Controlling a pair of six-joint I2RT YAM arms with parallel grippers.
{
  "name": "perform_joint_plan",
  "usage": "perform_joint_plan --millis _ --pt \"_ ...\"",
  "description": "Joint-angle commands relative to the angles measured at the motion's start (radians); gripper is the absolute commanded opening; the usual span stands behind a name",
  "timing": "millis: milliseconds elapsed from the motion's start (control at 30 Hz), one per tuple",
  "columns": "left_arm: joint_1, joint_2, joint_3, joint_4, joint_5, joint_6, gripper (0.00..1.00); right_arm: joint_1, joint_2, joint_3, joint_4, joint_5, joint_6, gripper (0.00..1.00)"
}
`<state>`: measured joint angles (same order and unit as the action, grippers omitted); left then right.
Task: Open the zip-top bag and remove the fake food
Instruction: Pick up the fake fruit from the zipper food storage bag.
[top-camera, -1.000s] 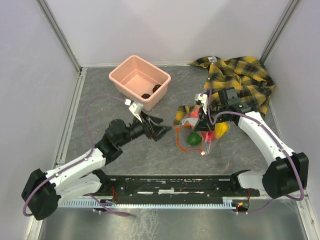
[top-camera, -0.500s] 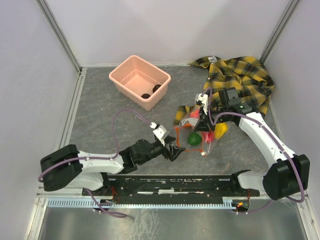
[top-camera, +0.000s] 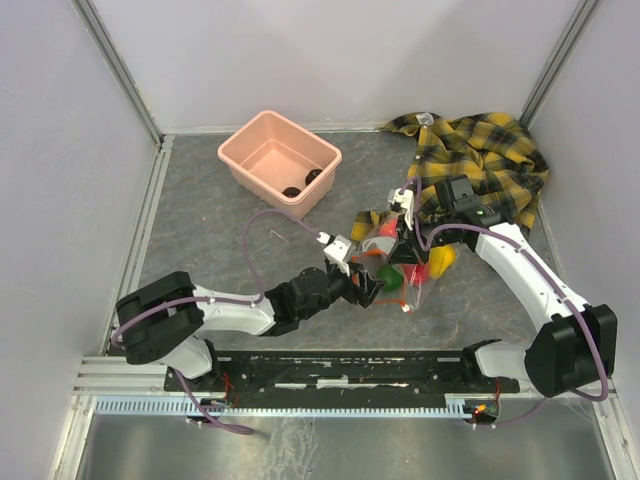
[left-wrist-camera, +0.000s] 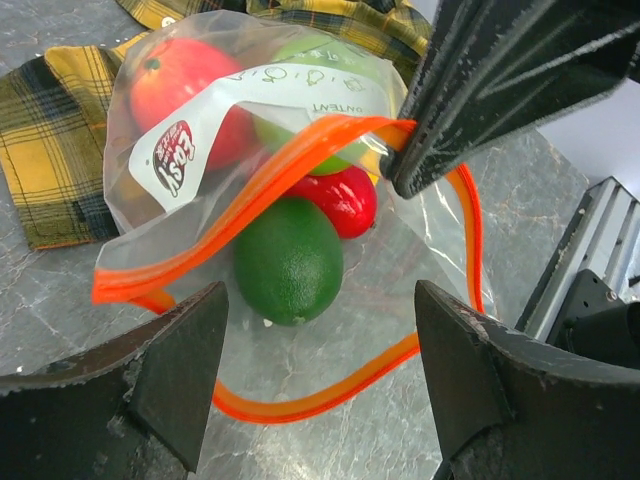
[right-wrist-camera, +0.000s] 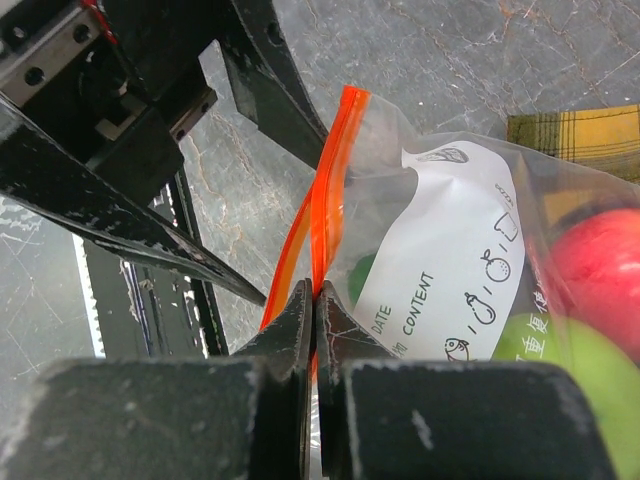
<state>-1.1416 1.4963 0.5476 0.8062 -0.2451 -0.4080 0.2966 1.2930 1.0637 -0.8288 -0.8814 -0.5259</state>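
Well beyond the left gripper (top-camera: 372, 288) and off to its left: pink tub (top-camera: 265, 190). Just behind the right gripper (top-camera: 405, 245), spreading rightward: crumpled yellow-and-black plaid shirt (top-camera: 480, 160). Underneath both: grey mottled desk (top-camera: 200, 230).

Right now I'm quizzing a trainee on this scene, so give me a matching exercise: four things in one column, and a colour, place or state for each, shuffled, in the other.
Column one:
1. left pincer
2. right pincer
3. lime
4. tub

Column two:
A. pink
B. shut on the zip strip
C. inside the bag
D. open, facing the bag's mouth

Pairs: 1-D, 2-B, 3-C, 4-A
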Motion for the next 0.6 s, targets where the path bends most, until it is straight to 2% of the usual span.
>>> perform_joint_plan --millis 0,133,567 --pt "-0.004 0.054 0.078 -0.026 -0.047 -0.072 0.82 0.006 0.000 0.030 0.008 -0.006 -0.016 0.02" --pt "-0.005 0.113 0.142 -0.106 -0.054 -0.103 0.86 0.005 0.004 0.031 0.008 0.001 -0.017 0.02" --pt "-0.004 0.268 0.277 -0.175 -0.054 -0.075 0.93 0.005 0.003 0.029 0.008 -0.010 -0.015 0.02"
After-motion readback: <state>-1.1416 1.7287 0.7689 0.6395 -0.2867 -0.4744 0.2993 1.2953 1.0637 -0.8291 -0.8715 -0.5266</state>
